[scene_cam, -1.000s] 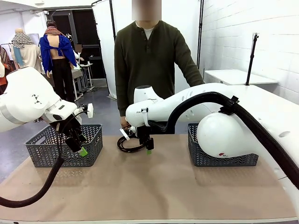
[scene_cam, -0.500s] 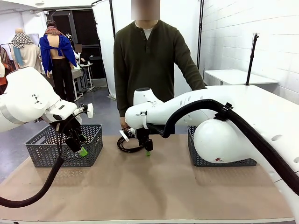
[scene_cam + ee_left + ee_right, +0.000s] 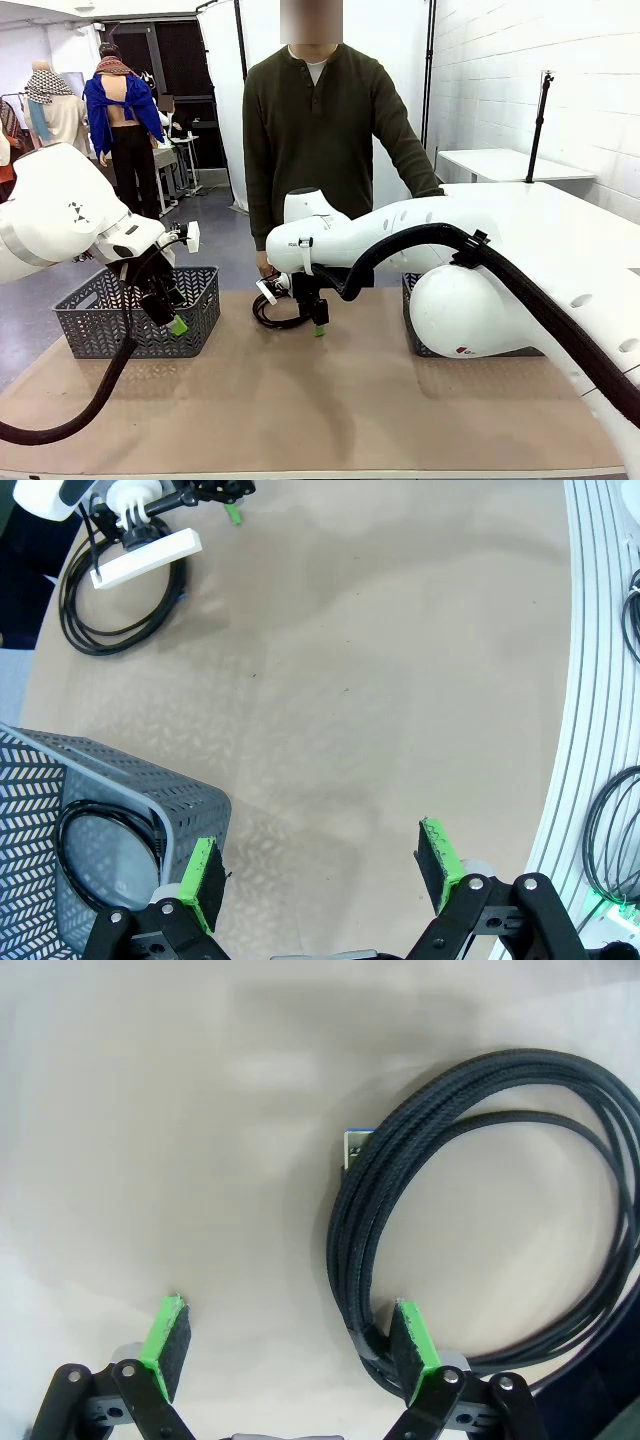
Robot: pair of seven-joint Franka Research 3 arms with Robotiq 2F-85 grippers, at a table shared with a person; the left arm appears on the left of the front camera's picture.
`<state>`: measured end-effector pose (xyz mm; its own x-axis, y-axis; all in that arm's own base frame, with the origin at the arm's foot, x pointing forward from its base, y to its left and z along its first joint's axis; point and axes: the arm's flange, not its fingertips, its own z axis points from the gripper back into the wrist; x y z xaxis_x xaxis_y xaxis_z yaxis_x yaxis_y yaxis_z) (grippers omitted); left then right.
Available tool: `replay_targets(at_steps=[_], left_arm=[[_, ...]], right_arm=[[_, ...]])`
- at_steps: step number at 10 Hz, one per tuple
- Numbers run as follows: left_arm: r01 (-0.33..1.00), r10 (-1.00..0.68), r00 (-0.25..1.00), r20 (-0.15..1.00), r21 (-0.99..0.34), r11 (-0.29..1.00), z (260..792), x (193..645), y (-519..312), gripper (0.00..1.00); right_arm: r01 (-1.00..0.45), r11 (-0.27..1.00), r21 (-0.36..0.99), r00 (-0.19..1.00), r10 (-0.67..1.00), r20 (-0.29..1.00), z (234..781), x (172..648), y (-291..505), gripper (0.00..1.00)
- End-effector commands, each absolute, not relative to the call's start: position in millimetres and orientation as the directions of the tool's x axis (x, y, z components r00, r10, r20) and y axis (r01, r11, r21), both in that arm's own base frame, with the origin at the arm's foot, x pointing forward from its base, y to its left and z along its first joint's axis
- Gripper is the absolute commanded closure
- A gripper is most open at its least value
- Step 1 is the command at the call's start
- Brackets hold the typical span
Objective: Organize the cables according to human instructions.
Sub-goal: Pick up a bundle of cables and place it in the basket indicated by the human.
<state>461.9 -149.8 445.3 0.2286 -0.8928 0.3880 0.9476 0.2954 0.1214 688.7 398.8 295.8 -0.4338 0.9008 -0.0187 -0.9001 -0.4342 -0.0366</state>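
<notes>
My right pincer (image 3: pixel 285 1355) hung released beside the coiled cable (image 3: pixel 480 1210). One pad (image 3: pixel 408 1340) overlapped its rim, so I feared closing would pinch a single strand.

Two glossy white arms with rounded joint housings are showing, the left arm (image 3: pixel 60 215) at nine o'clock and the right arm (image 3: pixel 480 260) at three o'clock. A thick black corrugated hose (image 3: pixel 520 290) is running along the right arm, clipped on by a black bracket. Black grippers are wearing green pads (image 3: pixel 412 1338). The person (image 3: pixel 320 140) is wearing a dark olive henley over a white undershirt.
</notes>
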Motion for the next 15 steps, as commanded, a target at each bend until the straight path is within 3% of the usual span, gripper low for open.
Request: replay_targets(at_steps=[1,3,8,15], left_arm=[[0.949,-0.894,0.231,0.384,0.115,0.295,448.2,461.7,-149.9,0.00],[0.949,-0.894,0.231,0.384,0.115,0.295,448.2,461.7,-149.9,0.00],[0.949,-0.894,0.231,0.384,0.115,0.295,448.2,461.7,-149.9,0.00],[0.949,-0.894,0.231,0.384,0.115,0.295,448.2,461.7,-149.9,0.00]], right_arm=[[-0.892,-0.451,0.012,-0.452,0.892,-0.016,304.4,707.4,409.4,0.00],[-0.880,-0.474,0.038,-0.473,0.881,0.025,309.3,701.7,405.5,0.00],[-0.882,-0.471,0.032,-0.471,0.882,0.006,302.8,705.4,399.5,1.00],[-0.884,-0.467,0.007,-0.466,0.884,0.021,315.9,702.7,403.8,1.00]])
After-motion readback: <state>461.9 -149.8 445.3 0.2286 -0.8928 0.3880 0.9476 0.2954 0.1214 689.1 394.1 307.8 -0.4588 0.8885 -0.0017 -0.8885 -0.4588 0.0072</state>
